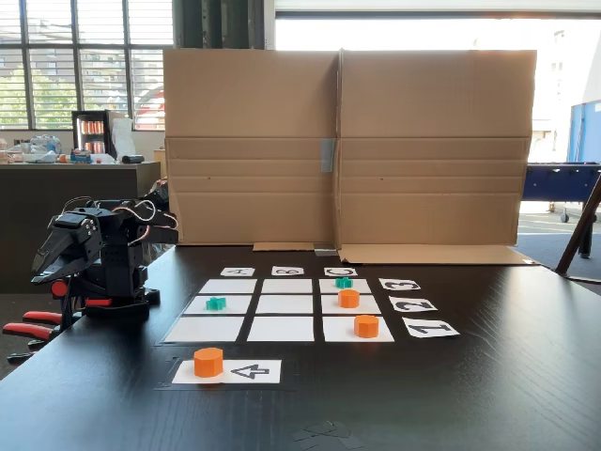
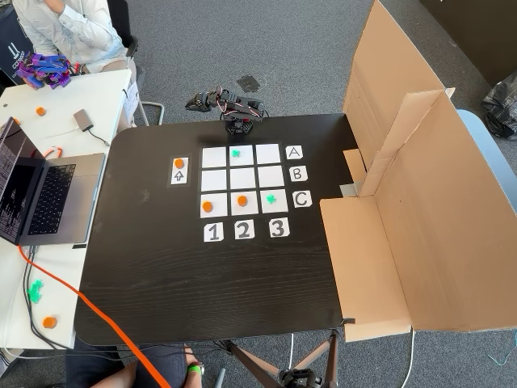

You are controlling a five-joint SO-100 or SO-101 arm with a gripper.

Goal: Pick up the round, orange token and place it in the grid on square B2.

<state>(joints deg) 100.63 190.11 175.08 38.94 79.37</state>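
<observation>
The round, orange token (image 1: 208, 361) (image 2: 178, 163) sits on a single white sheet with an arrow, in front of the grid (image 1: 225, 286) (image 2: 214, 156). Square B2 (image 1: 286, 303) (image 2: 241, 178), the centre cell, is bare white paper. Two more orange tokens (image 1: 348, 298) (image 1: 366, 325) rest on cells C2 and C1. Two teal tokens (image 1: 216, 303) (image 1: 344, 282) lie on A2 and C3. My arm is folded at the table's edge, well apart from the token. Its gripper (image 1: 42, 268) (image 2: 238, 125) is dark, and its jaws are too indistinct to read.
A tall cardboard screen (image 1: 347, 141) (image 2: 420, 202) stands along one side of the black table (image 1: 470, 395). Red-handled clamps (image 1: 28, 324) hold the arm's base. A side desk carries a laptop (image 2: 36, 194) and spare tokens. A person sits beyond it.
</observation>
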